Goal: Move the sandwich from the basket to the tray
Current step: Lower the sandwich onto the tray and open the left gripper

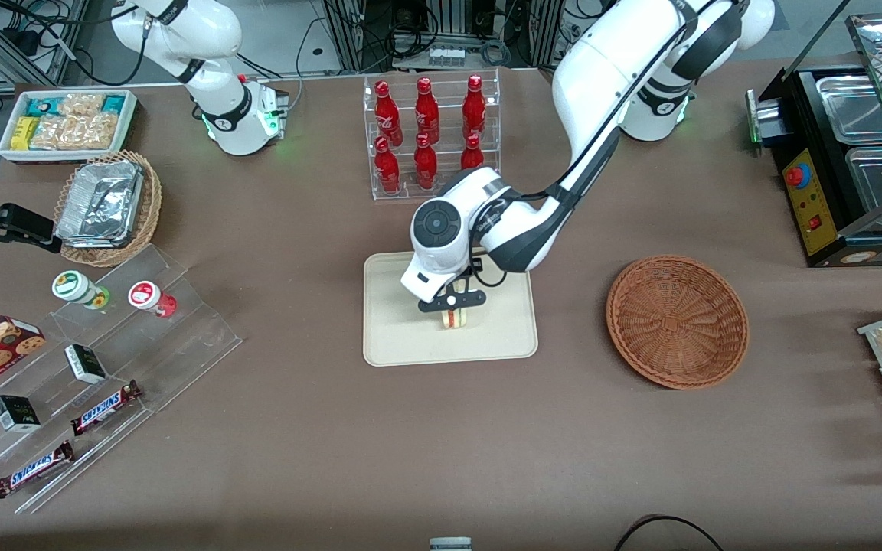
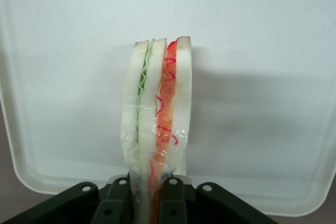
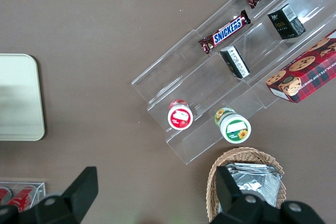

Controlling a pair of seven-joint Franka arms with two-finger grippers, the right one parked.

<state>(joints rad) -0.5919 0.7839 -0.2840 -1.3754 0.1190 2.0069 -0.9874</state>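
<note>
Nearest the wrist camera, the gripper (image 2: 151, 192) had its two dark fingers (image 2: 173, 195) closed on the base of the sandwich (image 2: 156, 114), pinching the bread from both flat sides. The sandwich stood on edge over the tray (image 2: 262, 77); whether its lower edge touched the tray could not be told.

It looked soft and light, so a firm squeeze would likely crush the bread or push the filling out. Its clear wrap looked slick, and a grip across the flat faces near the thick end seemed the safest hold.

The wedge showed pale bread slices with a green layer beside one slice and a red-orange layer beside the other.

In the front view, the sandwich (image 1: 454, 318) sat under the gripper (image 1: 452, 304), at about the middle of the tray (image 1: 391, 337). The brown basket (image 1: 677, 320) lay empty, well apart on the surface (image 1: 334, 444), toward the working arm's end.
</note>
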